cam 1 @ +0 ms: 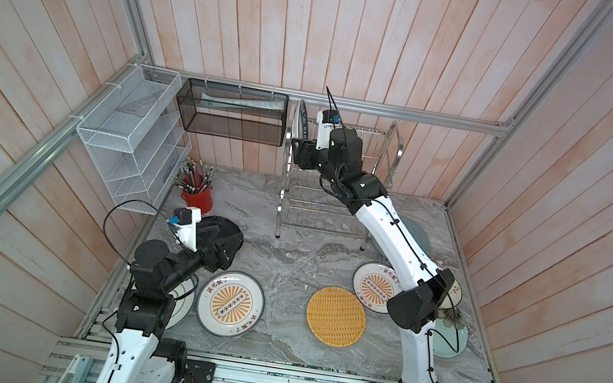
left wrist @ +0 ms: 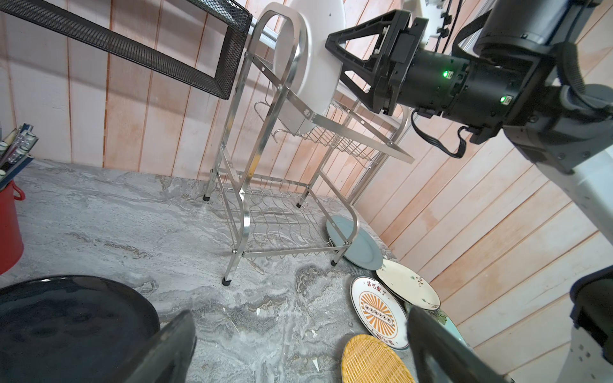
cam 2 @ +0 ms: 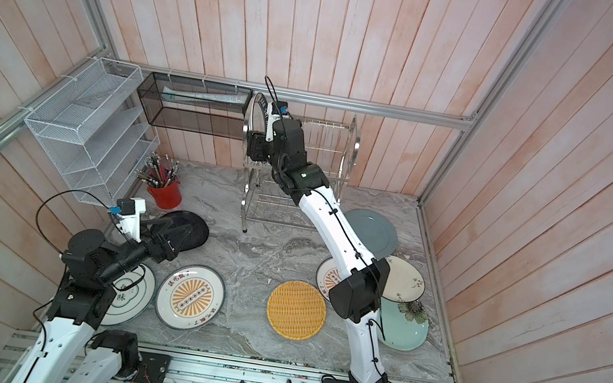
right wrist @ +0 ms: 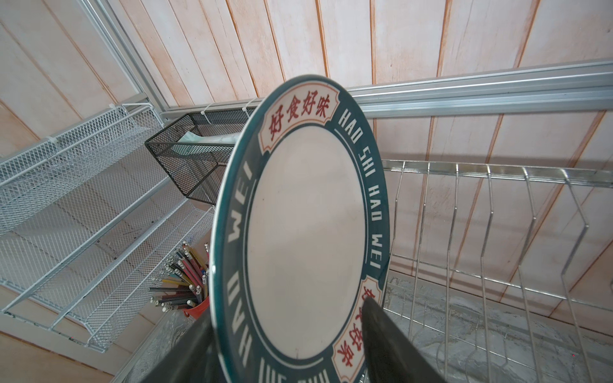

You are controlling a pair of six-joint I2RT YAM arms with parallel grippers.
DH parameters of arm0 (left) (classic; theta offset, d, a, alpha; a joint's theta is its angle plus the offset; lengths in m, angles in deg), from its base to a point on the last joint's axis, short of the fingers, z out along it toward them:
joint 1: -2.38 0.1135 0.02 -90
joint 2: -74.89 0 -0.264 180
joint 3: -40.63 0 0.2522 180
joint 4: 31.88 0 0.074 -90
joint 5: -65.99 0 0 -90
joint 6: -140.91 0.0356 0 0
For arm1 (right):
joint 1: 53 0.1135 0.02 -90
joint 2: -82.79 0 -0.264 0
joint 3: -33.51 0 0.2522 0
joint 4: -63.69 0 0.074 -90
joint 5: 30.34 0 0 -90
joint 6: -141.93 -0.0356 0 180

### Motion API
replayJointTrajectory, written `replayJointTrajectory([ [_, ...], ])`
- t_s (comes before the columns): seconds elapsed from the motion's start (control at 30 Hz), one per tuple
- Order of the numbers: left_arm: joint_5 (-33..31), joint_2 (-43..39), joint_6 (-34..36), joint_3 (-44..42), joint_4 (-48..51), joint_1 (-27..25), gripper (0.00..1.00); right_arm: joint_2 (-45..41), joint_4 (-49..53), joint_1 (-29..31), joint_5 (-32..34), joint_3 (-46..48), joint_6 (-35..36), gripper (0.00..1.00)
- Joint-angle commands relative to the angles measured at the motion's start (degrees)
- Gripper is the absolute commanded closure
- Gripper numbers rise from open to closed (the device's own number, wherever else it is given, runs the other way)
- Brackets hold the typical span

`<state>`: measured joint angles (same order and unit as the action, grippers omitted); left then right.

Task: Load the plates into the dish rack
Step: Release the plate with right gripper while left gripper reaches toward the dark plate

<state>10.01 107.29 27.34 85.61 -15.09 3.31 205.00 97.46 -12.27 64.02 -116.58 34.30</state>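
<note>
Grey marble table point(cam 1: 287, 248), plank walls. Left claw point(left wrist: 300, 318) wide open over black plate point(left wrist: 73, 318). Lettered-rim plate point(right wrist: 311, 232) stands in dish rack point(left wrist: 348, 127) top tier, right claw point(right wrist: 287, 313) jaws parted astride it. Looks like placement ending; next: back out clear, fetch another.

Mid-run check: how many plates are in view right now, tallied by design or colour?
Sunburst: 2
Yellow woven: 1
Black: 1
Grey-blue: 1
Cream floral: 1
Pale teal: 1
Dark lettered rim: 1
White with green outline: 1
Total: 9
</note>
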Motion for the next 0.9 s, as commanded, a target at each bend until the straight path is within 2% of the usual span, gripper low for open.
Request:
replayJointTrajectory([
  [0.0,-1.06,-0.26,0.86,0.59,0.17,-0.31,0.00,-3.53,-2.22,-0.30,-1.21,1.60,-0.87,0.22],
  [0.07,-1.24,-0.40,0.91,0.59,0.32,-0.31,0.00,-4.55,-3.62,-0.60,-3.26,3.06,-1.75,0.03],
  [0.1,-1.32,-0.32,0.99,0.59,0.40,-0.31,0.00,-5.23,-4.70,-0.97,-5.00,3.97,-2.52,0.02],
  [0.33,-1.85,-0.08,0.83,0.82,1.04,-0.32,0.00,-10.21,-5.34,-1.26,-4.55,7.39,-3.99,0.02],
  [0.47,-2.01,0.61,0.07,1.18,2.03,-0.31,0.00,-15.22,-5.73,-1.27,-4.25,12.34,-3.85,0.02],
  [0.63,-3.85,3.44,-2.67,4.34,9.99,-0.31,0.00,-26.96,-9.89,-1.26,-2.63,27.80,-0.34,0.02],
  [0.87,-13.60,8.05,-9.64,5.88,26.46,0.85,0.00,-47.83,-19.34,-1.73,2.97,57.53,3.16,0.02],
])
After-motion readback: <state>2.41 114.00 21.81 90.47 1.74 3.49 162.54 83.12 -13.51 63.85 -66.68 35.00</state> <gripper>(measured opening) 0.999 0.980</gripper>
